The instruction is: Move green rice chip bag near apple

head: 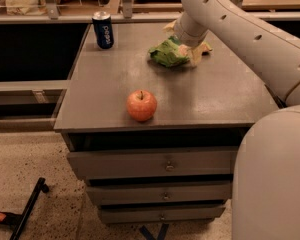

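Note:
The green rice chip bag lies crumpled at the back middle of the grey cabinet top. My gripper is right at the bag's right side, reaching down from the white arm, whose wrist covers most of it. The apple, red-orange with a short stem, stands near the front edge, well apart from the bag and to its front left.
A blue Pepsi can stands at the back left corner of the top. The cabinet has several drawers below. The robot's white body fills the lower right. A black tool lies on the speckled floor at the left.

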